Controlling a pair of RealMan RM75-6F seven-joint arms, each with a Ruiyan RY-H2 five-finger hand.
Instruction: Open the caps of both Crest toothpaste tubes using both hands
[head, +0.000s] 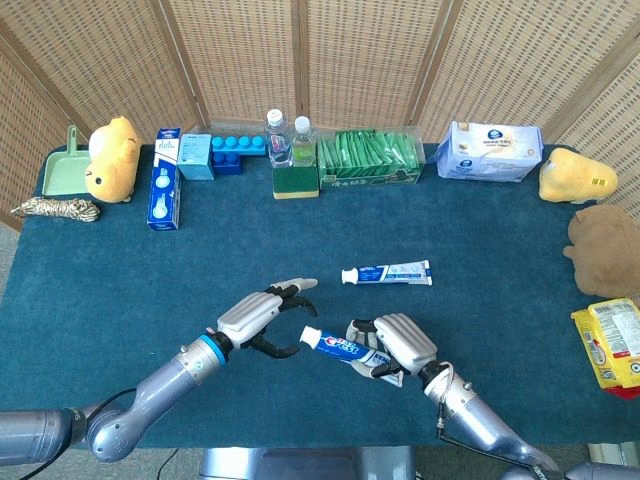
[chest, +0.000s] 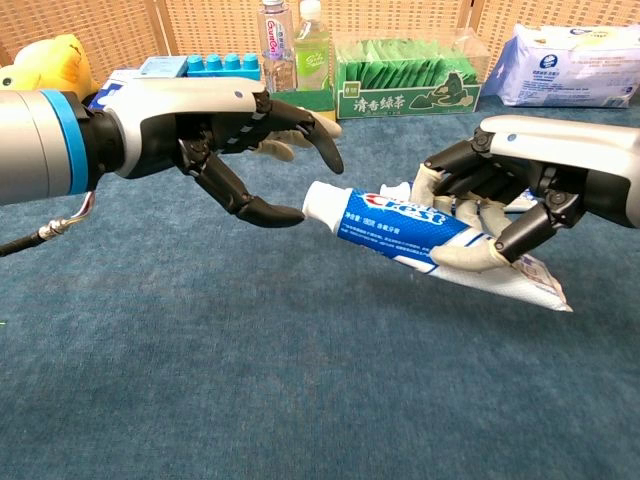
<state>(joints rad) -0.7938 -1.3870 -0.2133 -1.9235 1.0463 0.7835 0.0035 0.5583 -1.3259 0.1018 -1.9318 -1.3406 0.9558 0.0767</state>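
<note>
The held tube (chest: 420, 225) lies slanted in the air above the counter (head: 120, 290), its white cap (chest: 322, 202) pointing toward the robot's left. The right hand (chest: 520, 195) grips it around the middle and tail, fingers on the far side and thumb across the near side. The left hand (chest: 235, 135) is open and holds nothing, its fingers spread; the thumb tip reaches to the cap, touching it or just short of it, while the longer fingers arch above it. The second tube (head: 386, 273) lies flat on the counter just beyond both hands, cap to the left. Along the far edge stand two bottles (head: 288, 137) behind a sponge (head: 296, 182), beside a green box (head: 370, 160).
</note>
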